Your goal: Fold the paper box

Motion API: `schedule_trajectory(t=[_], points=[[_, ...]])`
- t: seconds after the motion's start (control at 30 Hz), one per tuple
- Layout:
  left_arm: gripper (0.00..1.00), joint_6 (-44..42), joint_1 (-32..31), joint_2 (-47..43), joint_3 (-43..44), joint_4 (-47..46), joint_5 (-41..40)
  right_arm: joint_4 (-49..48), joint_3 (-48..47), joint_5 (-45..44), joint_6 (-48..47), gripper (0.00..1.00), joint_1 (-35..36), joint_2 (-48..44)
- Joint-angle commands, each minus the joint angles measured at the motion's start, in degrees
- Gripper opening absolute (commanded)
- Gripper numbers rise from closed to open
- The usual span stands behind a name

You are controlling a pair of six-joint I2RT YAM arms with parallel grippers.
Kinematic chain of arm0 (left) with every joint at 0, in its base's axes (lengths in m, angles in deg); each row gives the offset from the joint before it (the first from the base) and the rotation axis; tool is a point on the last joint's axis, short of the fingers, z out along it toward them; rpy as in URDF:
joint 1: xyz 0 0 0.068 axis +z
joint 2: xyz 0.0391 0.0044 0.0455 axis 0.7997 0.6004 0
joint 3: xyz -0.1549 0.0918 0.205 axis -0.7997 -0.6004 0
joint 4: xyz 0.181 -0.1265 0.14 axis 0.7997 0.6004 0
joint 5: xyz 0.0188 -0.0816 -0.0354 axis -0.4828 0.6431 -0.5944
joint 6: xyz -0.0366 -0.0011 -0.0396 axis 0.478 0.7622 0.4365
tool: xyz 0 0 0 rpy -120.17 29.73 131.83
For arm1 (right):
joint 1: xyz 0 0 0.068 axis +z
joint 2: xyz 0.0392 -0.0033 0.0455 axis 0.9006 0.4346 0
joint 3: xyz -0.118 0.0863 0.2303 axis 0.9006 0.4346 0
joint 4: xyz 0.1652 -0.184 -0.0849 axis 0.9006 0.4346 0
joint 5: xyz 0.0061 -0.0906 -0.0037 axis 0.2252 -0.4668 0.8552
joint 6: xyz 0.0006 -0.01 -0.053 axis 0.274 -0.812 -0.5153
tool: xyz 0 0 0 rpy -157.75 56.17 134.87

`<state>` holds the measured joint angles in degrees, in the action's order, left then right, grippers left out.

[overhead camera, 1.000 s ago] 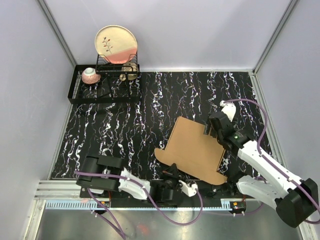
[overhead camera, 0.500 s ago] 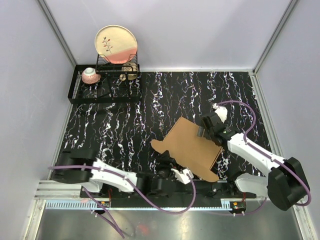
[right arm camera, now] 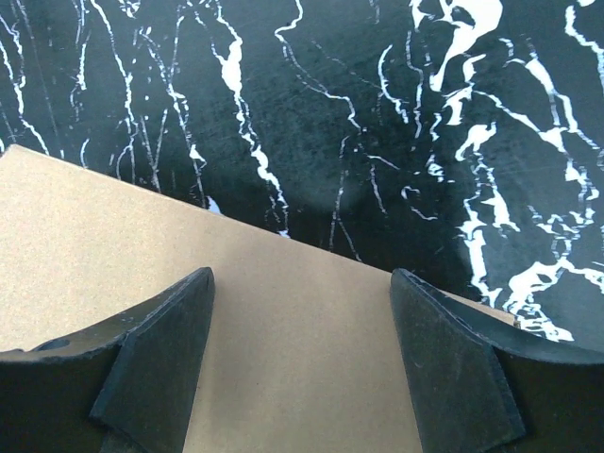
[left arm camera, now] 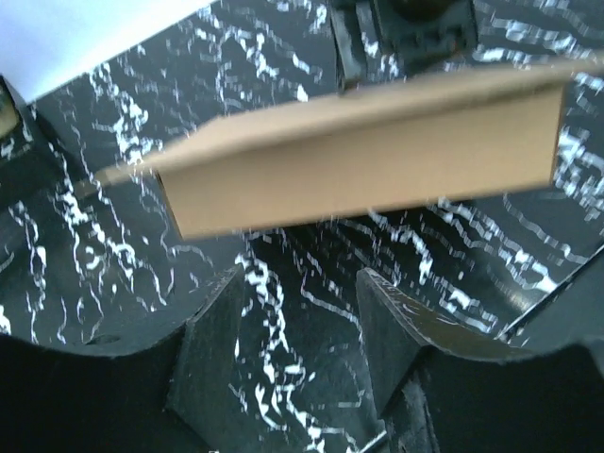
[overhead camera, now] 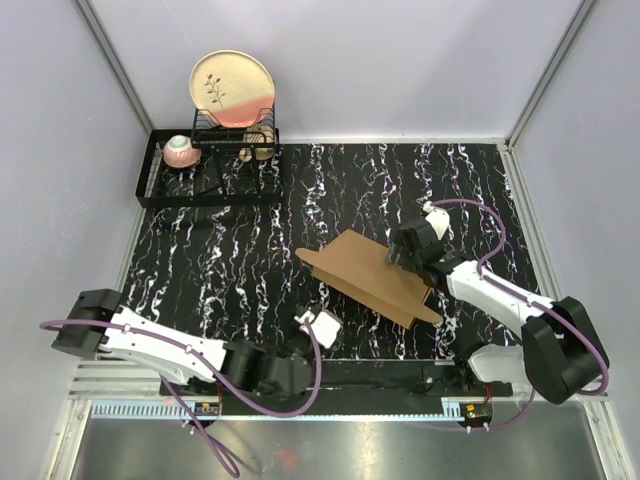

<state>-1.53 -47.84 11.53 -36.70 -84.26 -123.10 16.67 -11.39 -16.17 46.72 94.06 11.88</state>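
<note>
Left jaws [left arm camera: 302, 293] first: spread apart with nothing between them, well up over the desk [overhead camera: 250, 250] and pointed at the near side of the paper box [overhead camera: 370, 280]. They sit just short of it, not touching.

The box is right of centre on the desk, between the two arms. It doesn't lie flat. From the left wrist view, one long panel hangs down from a crease and you can see the marbled desk under its lower edge, so that side is up in the air.

On its far right edge are the right jaws [right arm camera: 302, 283], also wide open, with both fingers over the cardboard face. The sheet runs out past them, so they're not clamped on it. I can't tell whether the tips are pressing it.

My read: the box is already folded into shape, with its side walls standing. The next move probably needs the left jaws to come in and catch that hanging panel while the right side steadies the box, or it'll just skid.

Far back left, a black dish rack [overhead camera: 160, 185] holds a plate [overhead camera: 232, 88] standing upright, a small pinkish bowl [overhead camera: 181, 150] and something tan I can't make out.
</note>
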Motion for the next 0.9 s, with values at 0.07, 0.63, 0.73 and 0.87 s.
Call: schedule_trajectory(t=[0.07, 0.63, 0.73, 0.87], points=[[0.56, 23.65, -3.38, 0.74, -2.91, 13.03, -12.06, 3.21, 3.45, 5.57, 3.21, 0.8, 0.85, -1.06], [0.45, 38.71, -2.59, 0.03, -3.34, 21.76, -8.74, 0.4, 2.66, 10.83, 4.35, 0.8, 0.85, 3.58], [0.44, 34.78, -2.59, 2.75, -5.1, 14.03, -8.03, -1.27, 3.63, 12.15, 4.79, 0.8, 0.85, 4.72], [0.45, 28.97, -2.15, 8.2, -3.53, 6.13, -9.35, -2.06, 4.07, 13.29, 4.88, 0.8, 0.76, 5.6]])
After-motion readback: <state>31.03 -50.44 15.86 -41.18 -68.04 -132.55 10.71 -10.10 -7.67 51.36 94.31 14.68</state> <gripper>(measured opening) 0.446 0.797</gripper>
